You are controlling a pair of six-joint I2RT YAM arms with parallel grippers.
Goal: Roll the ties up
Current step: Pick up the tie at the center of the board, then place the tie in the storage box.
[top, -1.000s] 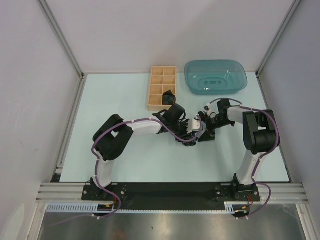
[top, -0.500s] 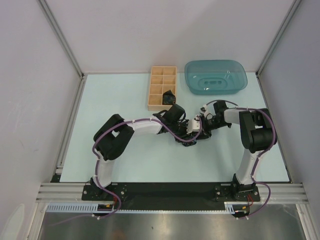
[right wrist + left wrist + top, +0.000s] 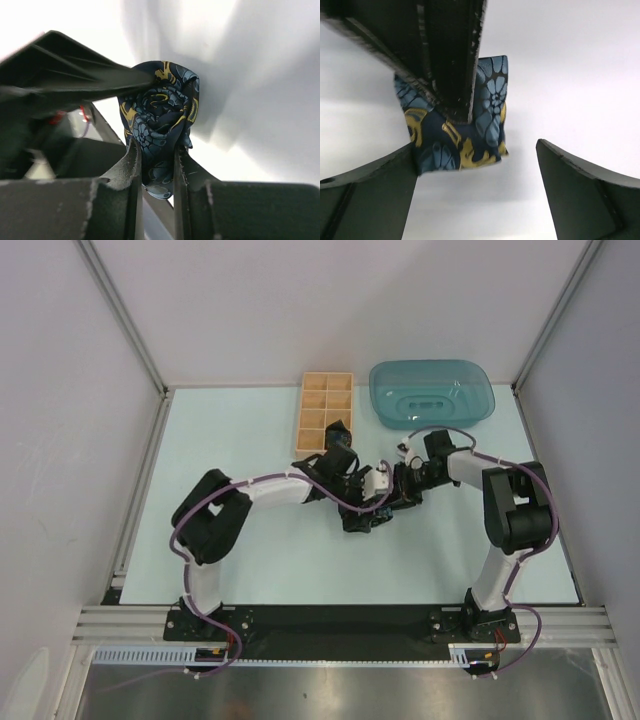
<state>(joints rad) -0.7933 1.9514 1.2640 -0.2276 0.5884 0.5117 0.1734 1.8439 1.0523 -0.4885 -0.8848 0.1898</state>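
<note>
At right wrist only, spiral face of tie (image 3: pixel 159 112)

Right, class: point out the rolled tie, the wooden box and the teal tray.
rolled tie (image 3: pixel 159 110), right wrist view, centre of its spiral.
wooden box (image 3: pixel 325 408), top view, middle divider.
teal tray (image 3: pixel 430 378), top view, bare far part.

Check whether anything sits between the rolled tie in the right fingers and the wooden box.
Yes: the left arm. Its wrist lies just in front of the box's near end, across the straight path from the tie. The left fingers stand open by the tie.
</note>
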